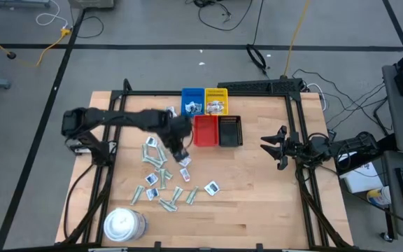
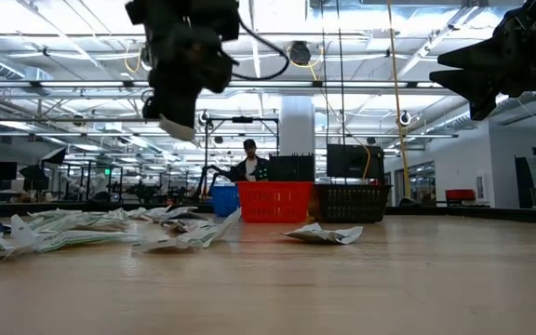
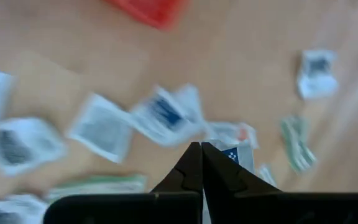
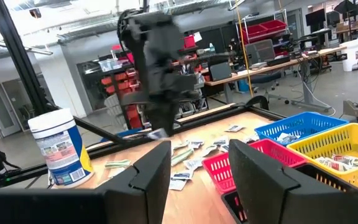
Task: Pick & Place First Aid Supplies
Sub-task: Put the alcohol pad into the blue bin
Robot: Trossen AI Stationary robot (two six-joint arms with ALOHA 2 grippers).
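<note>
- We judge the first aid supplies (image 1: 161,180) to be featherlight, thin and floppy, with slick wrappers; a pinch at an edge or corner looks safest, since a flat packet gives the jaws little to bite
- They lie scattered on the worktop (image 1: 257,203), between the big white tub (image 1: 123,224) and the trays, just short of the red tray (image 1: 203,131)
- The left gripper (image 3: 201,152) hangs above that scatter, near the red tray, its jaws clenched on a white packet with a blue mark (image 3: 237,156) that pokes out beside the tips, lifted off the wood in the low view
- The rest of the packets lie loose below and around it
- The right gripper (image 1: 275,147) waits well apart at the far side, jaws parted and empty
</note>
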